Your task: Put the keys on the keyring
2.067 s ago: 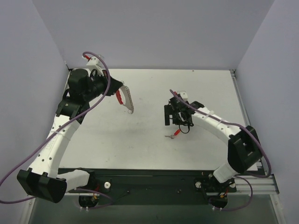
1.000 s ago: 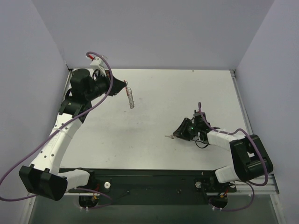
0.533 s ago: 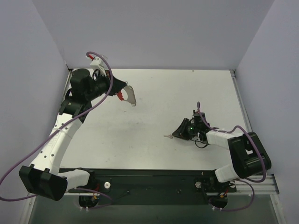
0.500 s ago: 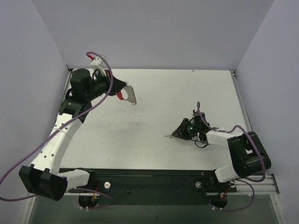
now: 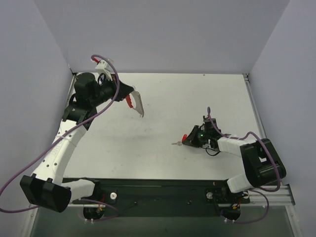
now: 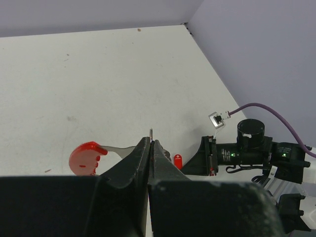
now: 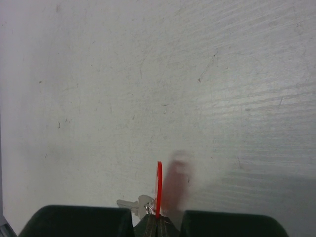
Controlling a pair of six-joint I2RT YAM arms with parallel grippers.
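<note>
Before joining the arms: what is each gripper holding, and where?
Left gripper shut on the keyring, at the silver part beside its red loop. Right gripper shut on the keys, by their red tag; a silver blade sticks out.

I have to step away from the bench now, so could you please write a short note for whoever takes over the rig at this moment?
The left gripper is shut on the keyring, apparently raised a little left of the table's centre, with its silver chain dangling.
The right gripper is shut and low at the table, right of centre. It clamps the key beside a red tag, which stands on edge.
Done: both parts are gripped.
Left: bring them together and thread the key on. They are well apart.
</note>
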